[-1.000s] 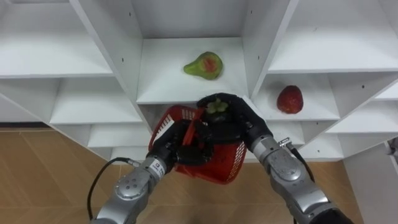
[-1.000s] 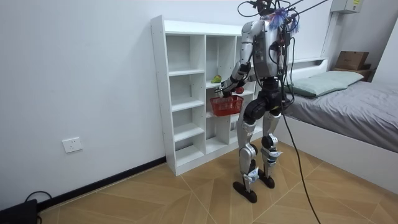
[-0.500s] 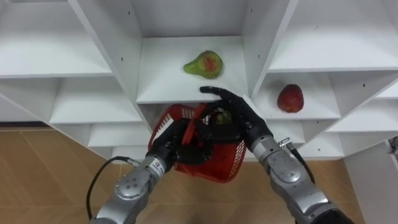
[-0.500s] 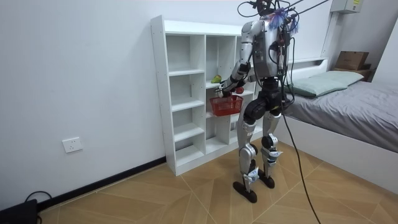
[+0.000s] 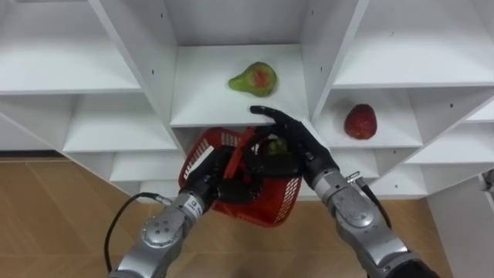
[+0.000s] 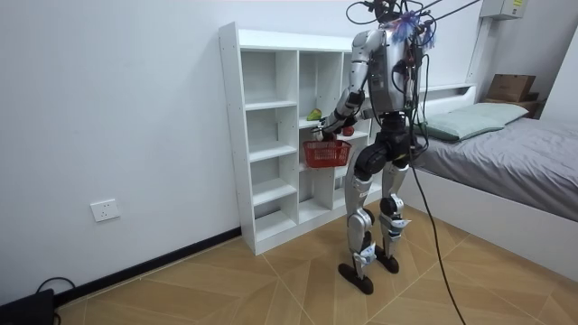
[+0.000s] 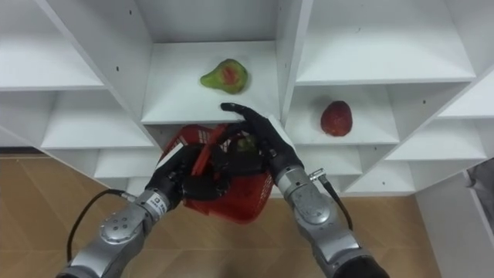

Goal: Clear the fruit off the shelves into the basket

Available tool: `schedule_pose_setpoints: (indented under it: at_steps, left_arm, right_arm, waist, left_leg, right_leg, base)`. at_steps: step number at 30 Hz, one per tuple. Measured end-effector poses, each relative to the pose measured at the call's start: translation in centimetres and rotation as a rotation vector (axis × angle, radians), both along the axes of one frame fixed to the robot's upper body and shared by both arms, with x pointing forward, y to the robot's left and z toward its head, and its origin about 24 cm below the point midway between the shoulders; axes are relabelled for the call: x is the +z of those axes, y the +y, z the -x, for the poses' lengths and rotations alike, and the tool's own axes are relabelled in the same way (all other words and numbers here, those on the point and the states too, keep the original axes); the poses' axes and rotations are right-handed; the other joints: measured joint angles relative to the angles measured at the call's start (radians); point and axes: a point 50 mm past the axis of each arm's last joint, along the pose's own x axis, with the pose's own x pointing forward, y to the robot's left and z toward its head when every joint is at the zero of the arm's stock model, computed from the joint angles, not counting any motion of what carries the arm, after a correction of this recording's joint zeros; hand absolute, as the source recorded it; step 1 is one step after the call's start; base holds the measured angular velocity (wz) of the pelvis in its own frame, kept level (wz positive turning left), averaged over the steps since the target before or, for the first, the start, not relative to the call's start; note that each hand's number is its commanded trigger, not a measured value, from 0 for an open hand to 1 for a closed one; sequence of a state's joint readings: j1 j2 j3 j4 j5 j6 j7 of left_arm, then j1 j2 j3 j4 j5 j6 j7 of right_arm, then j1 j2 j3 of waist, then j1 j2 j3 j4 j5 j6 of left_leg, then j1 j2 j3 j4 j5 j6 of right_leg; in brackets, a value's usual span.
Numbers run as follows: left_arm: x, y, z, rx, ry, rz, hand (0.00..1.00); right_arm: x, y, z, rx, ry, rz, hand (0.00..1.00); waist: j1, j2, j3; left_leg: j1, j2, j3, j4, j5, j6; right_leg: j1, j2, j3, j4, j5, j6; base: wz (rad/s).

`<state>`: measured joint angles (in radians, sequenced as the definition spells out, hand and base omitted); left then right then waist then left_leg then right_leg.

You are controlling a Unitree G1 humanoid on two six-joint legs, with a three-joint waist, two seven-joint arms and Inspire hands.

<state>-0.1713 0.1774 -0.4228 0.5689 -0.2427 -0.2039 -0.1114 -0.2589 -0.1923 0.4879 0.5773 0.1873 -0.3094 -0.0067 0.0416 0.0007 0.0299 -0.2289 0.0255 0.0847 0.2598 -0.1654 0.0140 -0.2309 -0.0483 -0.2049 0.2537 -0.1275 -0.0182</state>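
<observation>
Your left hand [image 5: 225, 183] has its fingers curled round the handle [image 5: 242, 153] of the basket [image 5: 282, 202] and holds it just below the front edge of the middle shelf [image 5: 201, 104] of the closet [image 5: 139, 54]. Your right hand [image 5: 297, 143] hovers over the basket with its fingers spread and straight, gripping nothing. A small fruit [image 5: 278, 144] shows beneath those fingers, inside the basket's rim; you can't tell whether it rests on the bottom.

Two fruits are left to collect. The pear [image 5: 253, 79] lies on the middle shelf, and the red fruit [image 5: 360, 123] sits in the compartment to the right, beyond the divider [image 5: 312, 46].

Here is what can go wrong:
- The basket hangs tilted. If you tip it further while your attention is on the reach, the small fruit could roll out.
- The shelf edge is very near your right hand, so a straight lift could strike the board. Draw back first, then go in.
- The pear looks smooth and rounded. A poke from straight fingers could send it to the back of the shelf, so close around it from above.
- The handle stands between your hands, and fingers can snag on it.
</observation>
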Motion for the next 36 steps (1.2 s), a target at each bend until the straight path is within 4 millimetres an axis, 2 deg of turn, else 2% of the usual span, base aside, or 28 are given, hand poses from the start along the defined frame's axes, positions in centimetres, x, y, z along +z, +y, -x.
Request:
schedule_pose_setpoints:
  at_steps: [14,22,36]
  left_arm:
    - [0.0,0.8,-0.1,0.007,-0.008,-0.042,1.00]
    - [-0.1,0.9,0.0,-0.004,-0.014,-0.073,1.00]
    - [-0.4,1.2,0.3,-0.003,-0.006,-0.086,1.00]
  right_arm:
    - [0.0,0.2,0.2,0.040,-0.026,0.064,0.00]
    - [-0.5,-0.1,1.0,0.041,-0.019,0.077,0.00]
    - [-1.1,-0.9,2.0,0.043,-0.022,0.115,0.00]
  waist:
    - [0.016,0.001,-0.0009]
    - [0.013,0.012,-0.0077]
    - [0.011,0.018,-0.0116]
  left_leg:
    - [0.011,0.004,0.011,-0.001,0.000,0.000]
    - [0.012,0.003,0.007,-0.001,0.000,0.000]
    - [0.023,-0.002,0.009,-0.010,0.000,0.000]
  right_leg:
    - [0.002,0.000,0.012,0.004,0.001,-0.001]
    - [0.003,0.001,0.010,0.002,0.003,-0.001]
    - [0.013,0.001,0.008,-0.002,0.003,-0.001]
  base:
    - [-0.02]
    - [0.00]
    - [0.00]
